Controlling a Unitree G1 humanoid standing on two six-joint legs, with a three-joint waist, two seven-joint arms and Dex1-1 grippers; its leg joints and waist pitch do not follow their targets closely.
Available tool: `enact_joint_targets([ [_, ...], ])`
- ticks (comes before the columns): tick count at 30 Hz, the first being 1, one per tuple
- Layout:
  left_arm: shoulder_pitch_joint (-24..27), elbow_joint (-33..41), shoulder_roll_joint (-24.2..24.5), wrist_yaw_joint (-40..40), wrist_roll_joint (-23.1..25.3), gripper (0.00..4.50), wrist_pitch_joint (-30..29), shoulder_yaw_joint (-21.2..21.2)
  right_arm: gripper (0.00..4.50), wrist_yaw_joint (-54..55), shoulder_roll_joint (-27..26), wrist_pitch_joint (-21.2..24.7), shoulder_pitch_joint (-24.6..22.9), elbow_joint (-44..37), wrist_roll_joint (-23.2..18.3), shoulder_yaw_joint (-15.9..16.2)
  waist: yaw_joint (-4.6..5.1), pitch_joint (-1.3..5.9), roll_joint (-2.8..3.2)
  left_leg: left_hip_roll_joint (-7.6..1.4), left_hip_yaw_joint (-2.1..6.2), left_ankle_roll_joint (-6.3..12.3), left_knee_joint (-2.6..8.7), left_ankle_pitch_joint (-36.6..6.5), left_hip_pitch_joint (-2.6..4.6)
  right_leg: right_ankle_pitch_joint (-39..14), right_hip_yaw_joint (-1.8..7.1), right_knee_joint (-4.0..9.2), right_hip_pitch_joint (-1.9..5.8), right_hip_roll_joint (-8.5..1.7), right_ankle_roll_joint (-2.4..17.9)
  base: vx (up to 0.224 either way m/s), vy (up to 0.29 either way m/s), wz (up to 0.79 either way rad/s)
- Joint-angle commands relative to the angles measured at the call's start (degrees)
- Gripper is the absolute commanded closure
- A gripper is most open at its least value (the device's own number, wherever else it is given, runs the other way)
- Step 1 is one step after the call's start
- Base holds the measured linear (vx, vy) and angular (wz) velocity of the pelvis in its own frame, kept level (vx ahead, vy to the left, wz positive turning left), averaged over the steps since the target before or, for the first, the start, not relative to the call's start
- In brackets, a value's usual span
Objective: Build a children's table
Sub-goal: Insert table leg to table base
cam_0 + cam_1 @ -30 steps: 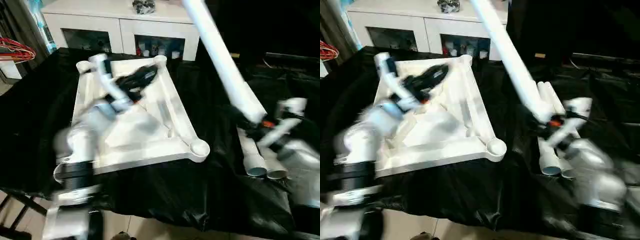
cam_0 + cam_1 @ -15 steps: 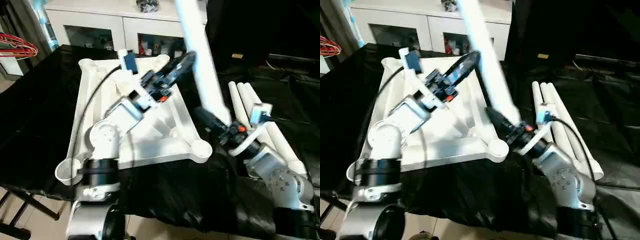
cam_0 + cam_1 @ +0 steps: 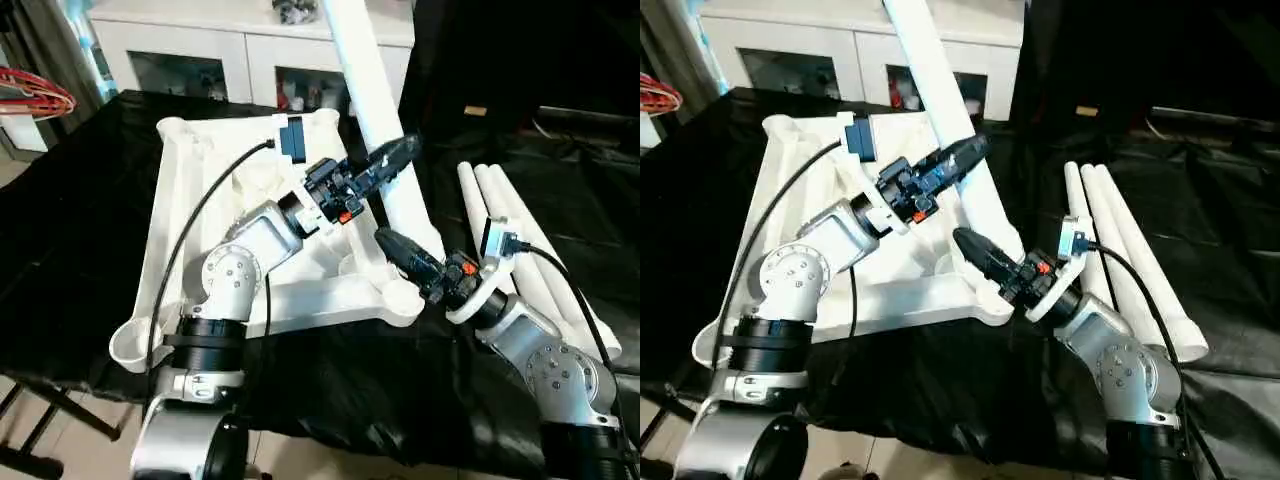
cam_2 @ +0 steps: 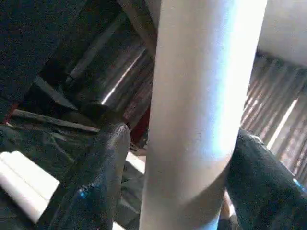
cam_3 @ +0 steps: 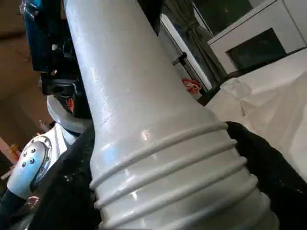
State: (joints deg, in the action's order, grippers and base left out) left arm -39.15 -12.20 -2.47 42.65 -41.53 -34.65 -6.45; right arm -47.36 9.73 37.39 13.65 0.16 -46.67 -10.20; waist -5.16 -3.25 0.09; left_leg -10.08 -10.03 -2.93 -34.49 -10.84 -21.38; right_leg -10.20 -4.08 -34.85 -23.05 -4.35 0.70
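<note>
a: where's the table top?

b: upside down on the black cloth (image 3: 90, 230), white table top (image 3: 190, 200), ribs up. near-right corner socket (image 3: 398, 292) sits just under the leg's lower end; contact there is hidden by the right gripper.

a: and the leg?

b: one white leg (image 3: 372, 95) stands steeply tilted over that corner, upper end cut off by the frame edge. right gripper (image 3: 408, 255) is clamped around its base; the wrist view shows black fingers (image 5: 72, 191) either side of the ridged end. left gripper (image 3: 392, 160) is closing on the leg higher up, a finger (image 4: 96, 177) on each side of the tube, not yet gripping it.

a: the others?

b: three spare legs (image 3: 520, 235) lie side by side on the cloth to the right, partly covered by the right arm. white cabinet (image 3: 230, 40) behind, some small containers visible inside. red wire thing (image 3: 35, 100) at far left, cut off.
</note>
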Motion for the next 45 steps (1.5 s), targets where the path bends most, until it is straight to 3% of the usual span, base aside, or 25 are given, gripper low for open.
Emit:
enact_joint_targets([
  [1,-1.1,0.1,0.8,-0.4,1.5,1.73,0.7,0.5,1.35,-0.4,0.2,-0.1,0.2,-1.2,-0.6,0.3,-0.13,3.91,-0.04,-2.62,0.97,1.65,4.1,-8.9,0.33,-14.2,2.56,4.89,3.43,-3.99,9.8,0.0,0.0,0.0],
  [4,-1.3,-0.3,1.2,-1.0,2.0,2.09,1.6,0.3,1.35,-0.3,0.0,-0.3,0.0,-1.2,-0.7,0.2,-0.19,3.87,0.16,-2.64,1.03,1.57,4.16,-9.2,0.34,-15.0,2.53,4.98,3.41,-4.05,9.7,0.0,0.0,0.0],
  [12,-1.0,1.0,1.8,-3.1,2.7,2.49,2.4,-0.3,1.35,0.8,-0.4,-2.3,0.4,-0.7,1.4,1.1,-0.19,3.87,0.25,-2.69,0.99,1.44,4.15,-9.3,0.34,-13.9,2.56,4.8,3.38,-4.07,10.4,0.0,0.0,0.0],
  [13,-0.9,1.5,1.9,-3.6,3.0,2.56,2.4,-0.2,0.79,0.7,-0.3,-2.4,0.5,-0.6,1.5,1.2,-0.17,3.85,0.17,-2.66,0.98,1.48,4.16,-9.3,0.29,-14.1,2.57,4.82,3.38,-4.08,10.3,0.0,0.0,0.0],
  [15,-0.8,2.4,2.0,-4.7,3.7,2.56,2.9,0.0,0.65,0.9,-0.1,-2.7,0.8,-0.6,1.9,1.2,-0.2,3.79,-0.01,-2.75,1.01,1.47,4.2,-9.4,0.27,-14.9,2.56,4.83,3.37,-4.11,10.2,0.0,0.0,0.0],
  [17,-0.7,3.5,2.4,-5.2,5.6,2.57,4.6,0.8,0.49,0.5,0.5,-1.9,0.8,-1.3,1.0,0.9,-0.29,3.81,0.46,-2.78,1.08,1.41,4.22,-9.5,0.38,-15.6,2.6,4.91,3.32,-4.15,9.7,0.0,0.0,0.0],
  [20,-1.0,4.2,2.7,-6.6,6.4,2.57,4.6,0.9,0.2,0.3,1.3,-2.0,0.6,-2.2,0.7,0.4,-0.23,3.76,0.55,-2.72,1.06,1.37,4.25,-9.6,0.3,-15.1,2.58,4.93,3.3,-4.04,9.7,0.0,0.0,0.0],
  [23,-1.3,4.1,3.5,-6.5,7.6,2.57,4.9,1.7,0.02,0.9,2.1,-3.0,0.7,-2.7,1.4,-0.4,-0.23,3.75,0.28,-2.62,1.05,1.46,4.26,-9.6,0.25,-15.4,2.56,5.03,3.37,-3.94,9.1,0.0,0.0,0.0],
  [25,-1.7,3.9,4.6,-6.3,9.4,2.57,5.1,3.0,0.0,1.6,3.7,-3.5,1.3,-3.1,1.5,-2.1,-0.24,3.84,0.53,-2.67,1.1,1.4,4.22,-9.3,0.35,-15.5,2.56,4.99,3.3,-3.88,8.4,0.0,0.0,0.0],
  [28,-2.0,3.7,5.6,-6.9,11.1,2.57,5.3,4.3,0.0,1.9,6.0,-2.6,2.3,-4.1,0.6,-4.0,-0.21,3.88,0.34,-2.59,1.0,1.59,4.12,-8.5,0.36,-14.6,2.59,4.84,3.33,-3.81,8.4,0.0,0.0,0.0],
  [34,-2.3,3.8,6.8,-8.1,13.7,2.57,5.7,6.4,0.0,3.4,10.6,-3.4,3.8,-4.8,4.5,-3.9,-0.35,3.89,0.03,-2.45,0.83,2.09,3.86,-7.3,0.22,-14.4,2.56,4.76,3.34,-3.92,9.0,0.0,0.0,0.0],
  [38,-2.5,4.3,7.5,-7.5,15.6,2.57,6.0,8.0,0.0,3.1,13.1,-4.6,5.5,-6.4,8.1,-1.2,-0.34,3.9,-0.11,-2.46,0.85,2.17,3.85,-7.0,0.19,-15.1,2.53,4.77,3.32,-3.84,8.5,0.0,0.0,0.0],
  [41,-2.4,5.2,8.4,-6.8,17.0,2.57,5.8,9.8,0.0,2.8,16.5,-6.0,7.0,-7.1,15.9,6.5,-0.28,3.88,-0.09,-2.45,0.88,2.07,3.77,-7.0,0.17,-15.1,2.52,4.71,3.26,-3.83,8.4,0.0,0.0,0.0],
  [45,-2.3,5.7,8.7,-6.6,17.7,2.57,5.8,11.0,0.0,4.7,15.9,-6.2,8.2,-6.5,18.6,9.3,-0.21,3.89,-0.01,-2.5,0.87,2.23,3.78,-7.2,0.21,-14.8,2.6,4.66,3.2,-3.82,9.0,0.0,0.0,0.0],
])
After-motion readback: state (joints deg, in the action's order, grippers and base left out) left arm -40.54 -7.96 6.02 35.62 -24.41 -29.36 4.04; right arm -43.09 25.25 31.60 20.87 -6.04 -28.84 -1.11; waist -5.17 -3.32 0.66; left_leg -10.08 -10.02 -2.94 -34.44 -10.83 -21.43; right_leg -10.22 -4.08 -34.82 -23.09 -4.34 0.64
